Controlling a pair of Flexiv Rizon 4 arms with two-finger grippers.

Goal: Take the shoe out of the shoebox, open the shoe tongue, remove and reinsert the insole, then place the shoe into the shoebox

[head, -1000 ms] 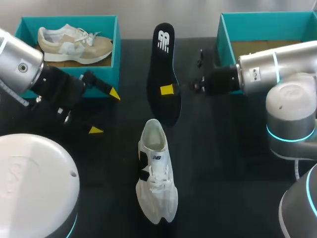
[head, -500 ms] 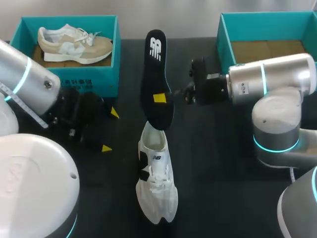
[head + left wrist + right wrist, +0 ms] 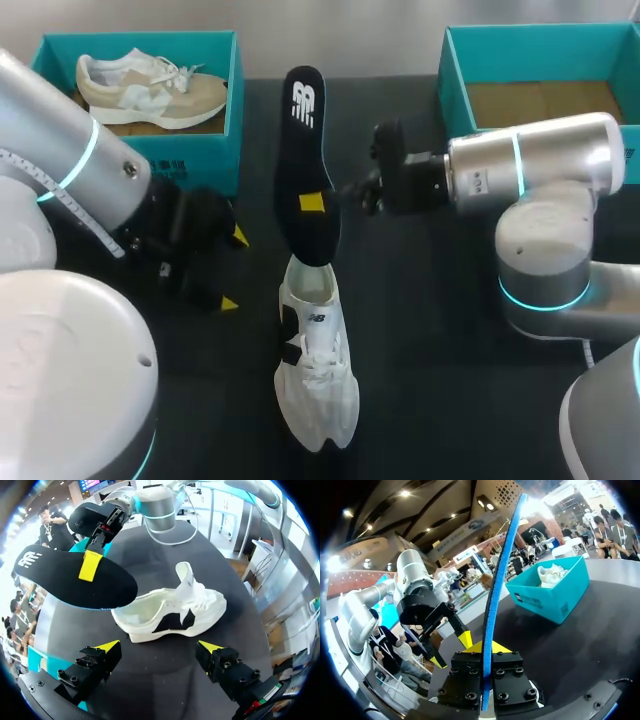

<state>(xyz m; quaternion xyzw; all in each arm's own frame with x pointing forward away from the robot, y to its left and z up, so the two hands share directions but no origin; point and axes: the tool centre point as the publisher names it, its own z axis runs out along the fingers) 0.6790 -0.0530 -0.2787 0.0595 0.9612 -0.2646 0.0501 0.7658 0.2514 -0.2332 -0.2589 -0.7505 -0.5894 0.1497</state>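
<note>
The right end effector [image 3: 318, 203] is clamped on a long black foam insole [image 3: 303, 140], its yellow-tipped fingers pinching the insole from both sides about midway along its length and holding it up off the black surface [image 3: 450, 350]. In the right wrist view the end effector [image 3: 486, 650] grips the insole [image 3: 502, 580] edge-on, showing the blue of its other face. The insole's rounded lower end hangs at the heel opening of a white lace-up sneaker [image 3: 315, 350], which lies on the surface near the middle with its toe pointing toward the robot; whether insole and shoe touch cannot be told. The left end effector [image 3: 233, 270] stands open and holds nothing, just left of the sneaker. Seen from the left wrist, its fingers [image 3: 159, 647] are spread wide, with the sneaker [image 3: 170, 615] ahead of them, tongue raised, and the insole [image 3: 65, 575] above it. At the far right of the surface sits a teal open shoebox [image 3: 455, 90] with a brown cardboard floor. At the far left a second teal shoebox [image 3: 235, 100] holds a beige-and-white sneaker [image 3: 150, 85].
</note>
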